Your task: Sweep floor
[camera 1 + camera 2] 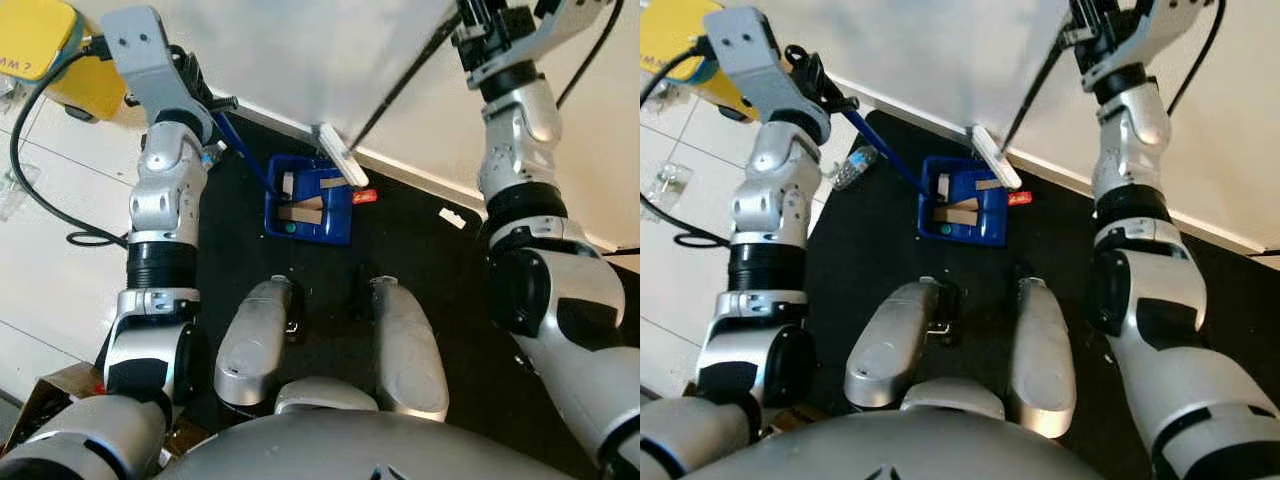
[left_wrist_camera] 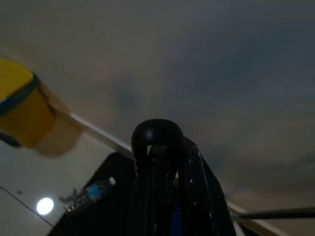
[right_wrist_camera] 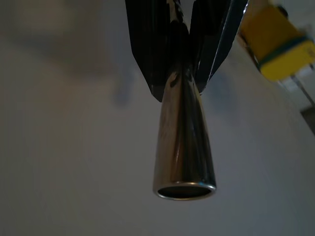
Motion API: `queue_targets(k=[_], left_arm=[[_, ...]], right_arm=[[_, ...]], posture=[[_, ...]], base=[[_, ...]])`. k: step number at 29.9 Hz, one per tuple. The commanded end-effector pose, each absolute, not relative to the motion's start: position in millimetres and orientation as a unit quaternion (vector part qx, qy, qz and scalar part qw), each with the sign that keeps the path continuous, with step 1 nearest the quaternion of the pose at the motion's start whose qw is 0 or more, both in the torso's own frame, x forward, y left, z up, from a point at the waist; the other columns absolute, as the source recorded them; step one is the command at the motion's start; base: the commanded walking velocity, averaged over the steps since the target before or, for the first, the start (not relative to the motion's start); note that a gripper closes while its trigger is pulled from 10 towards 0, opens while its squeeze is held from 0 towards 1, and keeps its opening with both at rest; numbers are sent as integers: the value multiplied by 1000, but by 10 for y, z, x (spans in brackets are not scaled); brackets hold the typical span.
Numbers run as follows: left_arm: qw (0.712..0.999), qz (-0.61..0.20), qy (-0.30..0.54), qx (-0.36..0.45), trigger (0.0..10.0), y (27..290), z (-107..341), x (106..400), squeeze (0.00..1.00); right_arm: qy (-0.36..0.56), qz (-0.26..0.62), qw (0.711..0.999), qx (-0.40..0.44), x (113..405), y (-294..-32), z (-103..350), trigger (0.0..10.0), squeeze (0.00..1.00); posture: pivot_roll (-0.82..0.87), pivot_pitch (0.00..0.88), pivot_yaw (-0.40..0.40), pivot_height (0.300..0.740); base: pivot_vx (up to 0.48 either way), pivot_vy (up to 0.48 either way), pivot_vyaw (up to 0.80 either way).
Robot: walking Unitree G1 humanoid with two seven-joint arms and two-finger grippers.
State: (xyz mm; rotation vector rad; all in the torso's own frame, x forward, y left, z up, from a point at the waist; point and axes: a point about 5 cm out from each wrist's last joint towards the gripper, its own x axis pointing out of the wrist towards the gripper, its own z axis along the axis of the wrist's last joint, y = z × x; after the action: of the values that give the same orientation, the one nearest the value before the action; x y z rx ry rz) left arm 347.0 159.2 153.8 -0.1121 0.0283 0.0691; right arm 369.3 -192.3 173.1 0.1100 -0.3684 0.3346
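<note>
The blue dustpan [image 1: 308, 212] sits on the black floor mat [image 1: 240, 260], just ahead of the robot's 2 silver knees and near the white wall's baseboard. It is a rectangular, walled pan of deep blue plastic holding several tan and white scraps and 1 small green bit. Its long blue handle [image 1: 883, 148] slants up to the left gripper [image 1: 830, 98], whose jaws pinch it; in the left wrist view the black fingers [image 2: 197, 191] close around a rounded black knob at the handle's end.

The broom [image 1: 342, 155] has a flat white head resting at the pan's far edge, touching its rim, with a thin dark pole [image 1: 1032, 88] rising to the right gripper [image 1: 1080, 30]. In the right wrist view the black fingers [image 3: 152, 49] press together on a shiny metal tube with an open end.

A small red scrap [image 1: 364, 196] lies just beside the pan and a white scrap [image 1: 452, 217] farther along the mat. A clear plastic bottle [image 1: 854, 166] lies at the mat's edge. A yellow machine [image 1: 40, 50] stands on the pale tiles, its dark lettering cut off and unreadable.
</note>
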Motion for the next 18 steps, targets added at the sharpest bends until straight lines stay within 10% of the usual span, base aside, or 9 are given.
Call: queue_targets(k=[1,18], left_arm=[[999,43,0,-24,10000,1660,1593,3509,0],[999,18,11,28,10000,1408,1493,3547,0]], right_arm=[[-166,165,971,44,3646,-1942,1618,10000,0],[-136,112,984,35,3521,-2188,1457,10000,0]], posture=[[316,222,40,740],[297,218,59,740]], base=[[0,0,0],[0,0,0]])
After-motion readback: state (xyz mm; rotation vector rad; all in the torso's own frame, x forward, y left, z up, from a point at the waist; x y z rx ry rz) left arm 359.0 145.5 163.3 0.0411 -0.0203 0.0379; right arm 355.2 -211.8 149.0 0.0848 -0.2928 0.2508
